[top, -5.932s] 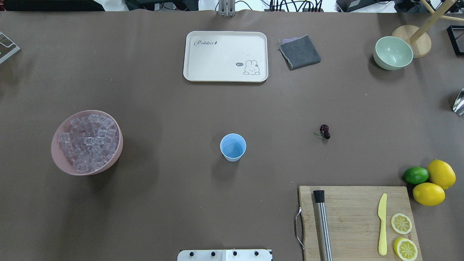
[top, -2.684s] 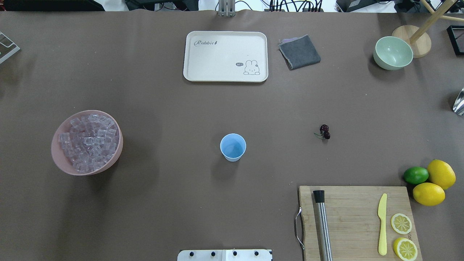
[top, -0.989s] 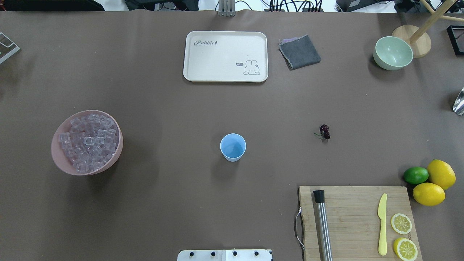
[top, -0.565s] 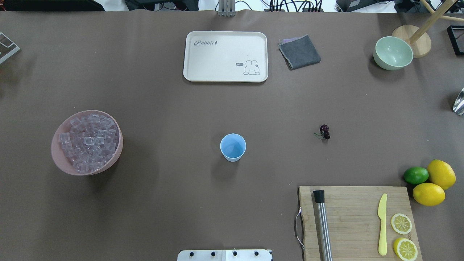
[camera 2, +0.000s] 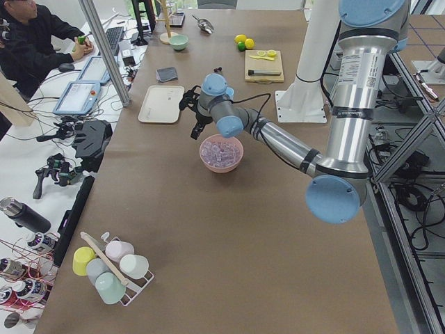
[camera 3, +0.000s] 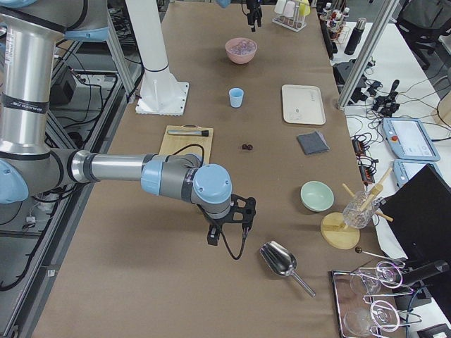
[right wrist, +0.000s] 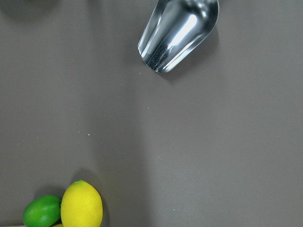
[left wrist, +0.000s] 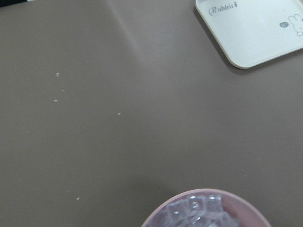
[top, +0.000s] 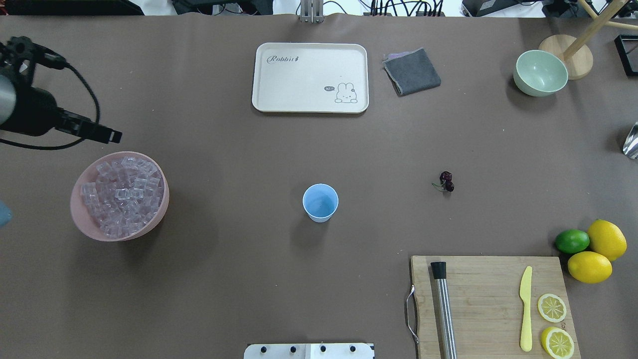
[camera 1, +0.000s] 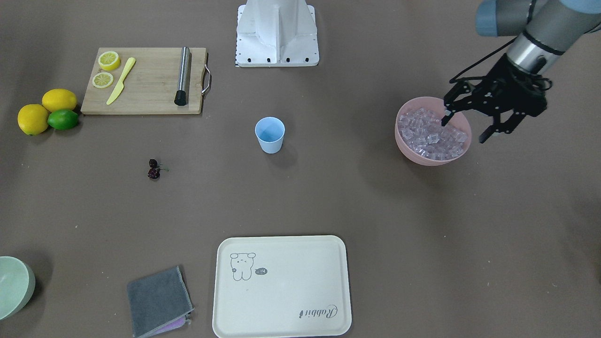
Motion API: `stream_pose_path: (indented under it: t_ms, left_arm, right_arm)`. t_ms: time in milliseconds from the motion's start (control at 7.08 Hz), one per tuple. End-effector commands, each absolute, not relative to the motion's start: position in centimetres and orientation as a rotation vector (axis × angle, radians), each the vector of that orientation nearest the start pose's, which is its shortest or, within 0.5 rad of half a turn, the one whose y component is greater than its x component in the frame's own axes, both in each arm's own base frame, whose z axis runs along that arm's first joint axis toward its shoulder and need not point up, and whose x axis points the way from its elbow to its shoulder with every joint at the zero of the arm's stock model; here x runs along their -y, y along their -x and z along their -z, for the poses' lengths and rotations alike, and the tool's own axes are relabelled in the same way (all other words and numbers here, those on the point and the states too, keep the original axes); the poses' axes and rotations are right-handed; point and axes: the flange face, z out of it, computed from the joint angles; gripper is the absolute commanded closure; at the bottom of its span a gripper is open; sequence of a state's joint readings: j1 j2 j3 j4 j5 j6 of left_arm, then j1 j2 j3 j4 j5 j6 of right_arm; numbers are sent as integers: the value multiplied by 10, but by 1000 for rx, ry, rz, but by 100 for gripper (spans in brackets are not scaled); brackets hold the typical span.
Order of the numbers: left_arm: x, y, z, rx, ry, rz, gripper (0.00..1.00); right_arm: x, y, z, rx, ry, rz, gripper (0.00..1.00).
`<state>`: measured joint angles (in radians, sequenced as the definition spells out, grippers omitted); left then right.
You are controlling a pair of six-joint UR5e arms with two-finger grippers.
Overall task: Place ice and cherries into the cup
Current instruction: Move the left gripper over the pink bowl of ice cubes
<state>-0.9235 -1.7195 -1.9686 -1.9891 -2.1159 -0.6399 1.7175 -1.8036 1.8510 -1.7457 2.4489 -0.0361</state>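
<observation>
Bright, even overhead light; soft shadows; glare on the scoop (right wrist: 182,28) (mostly sharp).

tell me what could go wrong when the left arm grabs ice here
1. The clear glassy ice cubes lie heaped loose in the round pink bowl; the left arm's open jaws hanging near them might pinch several or squirt one out.
2. The small light-blue plastic cup looks light and narrow-mouthed; a released cube could miss or tip it.
</observation>
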Motion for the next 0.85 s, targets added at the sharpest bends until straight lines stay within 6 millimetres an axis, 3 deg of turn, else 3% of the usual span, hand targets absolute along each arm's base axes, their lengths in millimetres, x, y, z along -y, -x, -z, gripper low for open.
stream_pose_path:
  t_ms: [0, 282, 424, 706]
  left_arm:
    - [443, -327, -324, -923, -441, -339, 2]
    - [428, -315, -354, -896, -401, -340, 3]
    - [425, -306, -361, -894, -391, -337, 3]
    - [426, -308, -373, -871, -385, -347, 3]
  right_arm:
    - [363, -120, -642, 885, 45, -185, 0]
    - [365, -120, -639, 886, 20, -176, 0]
    - [366, -120, -638, 886, 17, -174, 0]
    - [366, -120, -637, 887, 14, -173, 0]
